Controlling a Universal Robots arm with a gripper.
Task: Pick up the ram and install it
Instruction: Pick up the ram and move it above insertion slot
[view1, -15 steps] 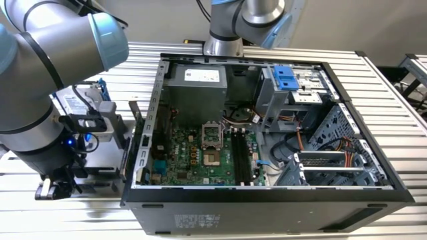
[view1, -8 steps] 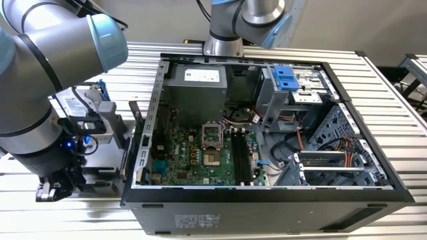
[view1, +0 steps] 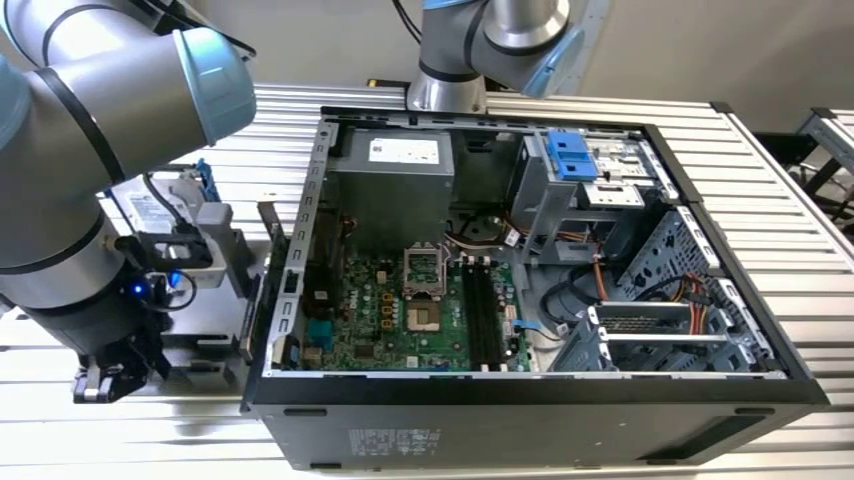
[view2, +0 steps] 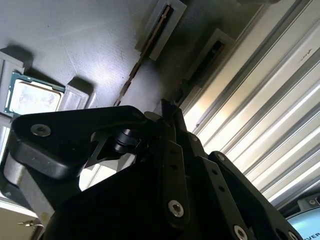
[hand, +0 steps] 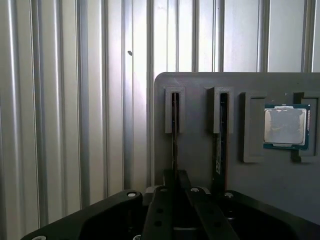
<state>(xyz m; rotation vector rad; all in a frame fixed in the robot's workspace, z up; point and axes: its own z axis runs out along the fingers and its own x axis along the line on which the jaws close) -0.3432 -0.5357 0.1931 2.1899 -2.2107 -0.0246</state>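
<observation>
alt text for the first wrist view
The black gripper hangs close to a grey holder on a ribbed metal table, in line with a ram stick on edge in a slot. A second stick and a processor chip sit in the same holder.

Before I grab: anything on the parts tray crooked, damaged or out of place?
Nothing stands out. In the first wrist view the ram stands straight on edge in its slot of the gray tray, a second stick beside it likewise, and the processor chip lies square in its recess.
</observation>
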